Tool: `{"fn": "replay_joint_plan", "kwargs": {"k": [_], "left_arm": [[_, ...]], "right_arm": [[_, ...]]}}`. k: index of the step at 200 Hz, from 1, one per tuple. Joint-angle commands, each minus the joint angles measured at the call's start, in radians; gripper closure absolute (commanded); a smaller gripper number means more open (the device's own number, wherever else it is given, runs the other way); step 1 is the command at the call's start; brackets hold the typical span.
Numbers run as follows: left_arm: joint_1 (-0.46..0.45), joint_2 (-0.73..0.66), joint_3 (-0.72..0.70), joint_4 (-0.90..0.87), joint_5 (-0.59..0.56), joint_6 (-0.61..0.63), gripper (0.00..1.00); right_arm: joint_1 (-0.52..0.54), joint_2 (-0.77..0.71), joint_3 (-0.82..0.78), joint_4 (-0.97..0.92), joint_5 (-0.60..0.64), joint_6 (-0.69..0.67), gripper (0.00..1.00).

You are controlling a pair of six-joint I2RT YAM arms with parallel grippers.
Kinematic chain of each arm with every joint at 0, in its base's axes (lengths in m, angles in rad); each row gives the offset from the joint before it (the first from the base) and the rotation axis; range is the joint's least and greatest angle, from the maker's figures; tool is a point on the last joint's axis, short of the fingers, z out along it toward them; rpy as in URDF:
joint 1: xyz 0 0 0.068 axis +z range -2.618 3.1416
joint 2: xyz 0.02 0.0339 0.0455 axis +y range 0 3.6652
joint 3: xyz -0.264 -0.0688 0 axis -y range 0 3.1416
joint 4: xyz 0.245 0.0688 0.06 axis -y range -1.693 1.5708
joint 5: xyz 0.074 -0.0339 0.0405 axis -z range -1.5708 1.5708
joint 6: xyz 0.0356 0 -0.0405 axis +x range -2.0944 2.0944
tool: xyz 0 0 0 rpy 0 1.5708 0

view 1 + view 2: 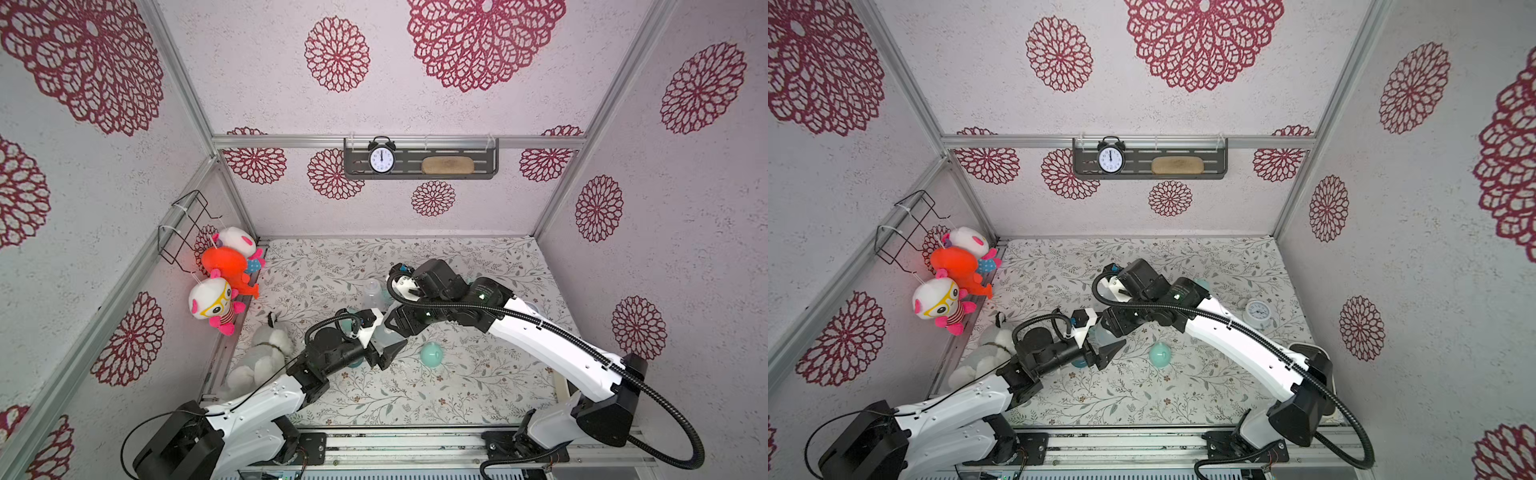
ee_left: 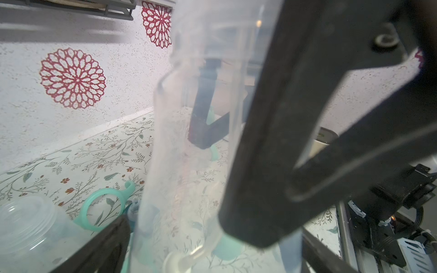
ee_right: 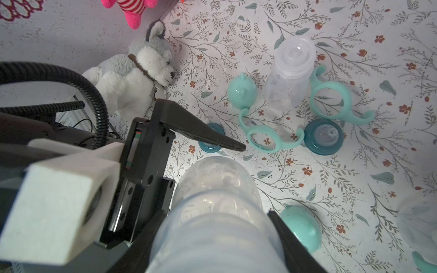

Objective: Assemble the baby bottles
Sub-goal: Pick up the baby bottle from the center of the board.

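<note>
White arm shells, black joints, ribbed black cable hoses, small screws, white wrist camera mounts

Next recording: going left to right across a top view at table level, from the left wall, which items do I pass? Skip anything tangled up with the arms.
Plush doll with yellow glasses → grey-and-white husky plush → mint dome cap → white alarm clock.

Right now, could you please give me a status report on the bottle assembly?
Right gripper jaws shut on clear plastic bottle. Left gripper jaws open, straddling it. Mint two-handled ring, teal nipple collar loose nearby.
</note>
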Motion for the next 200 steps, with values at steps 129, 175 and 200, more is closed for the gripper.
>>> {"fn": "replay_joint_plan", "kwargs": {"k": [129, 175, 200], "left_arm": [[-0.006, -0.02, 0.001, 0.028, -0.021, -0.003, 0.06], [-0.006, -0.029, 0.004, 0.028, -0.021, -0.004, 0.16], [-0.006, -0.032, -0.003, 0.035, -0.029, -0.001, 0.05]], "right_arm": [[0.004, -0.063, 0.011, 0.045, -0.004, 0.026, 0.44], [0.004, -0.047, 0.005, 0.048, -0.018, 0.025, 0.44], [0.004, -0.046, 0.006, 0.045, -0.016, 0.024, 0.44]]}}
